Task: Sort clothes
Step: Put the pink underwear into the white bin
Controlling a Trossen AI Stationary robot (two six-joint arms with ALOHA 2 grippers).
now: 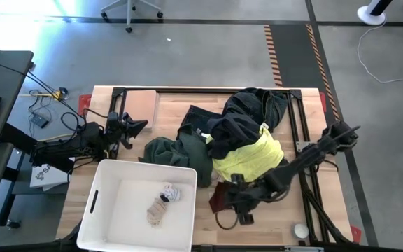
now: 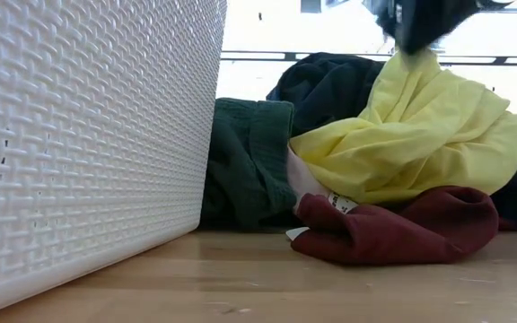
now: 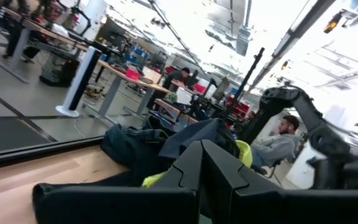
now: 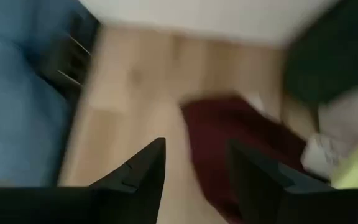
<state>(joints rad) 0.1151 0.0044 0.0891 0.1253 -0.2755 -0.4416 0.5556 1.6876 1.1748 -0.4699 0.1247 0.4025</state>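
Note:
The clothes lie in a heap in the middle of the table: a dark green garment (image 1: 172, 150), a bright yellow one (image 1: 252, 155) under a black one (image 1: 235, 127), dark denim (image 1: 261, 105) at the far side, and a maroon piece (image 2: 402, 235) on the wood at the near side. Patterned socks (image 1: 164, 201) lie in the white basket (image 1: 107, 192). My right gripper (image 4: 194, 180) hovers open above the maroon piece (image 4: 241, 143). My left gripper (image 1: 138, 127) waits shut at the table's left.
A tan flat board (image 1: 143, 105) lies at the far left. A black frame rail (image 1: 292, 122) runs along the right side and the far edge. A small white round object (image 1: 299, 229) sits at the near right corner. People sit at desks beyond the table.

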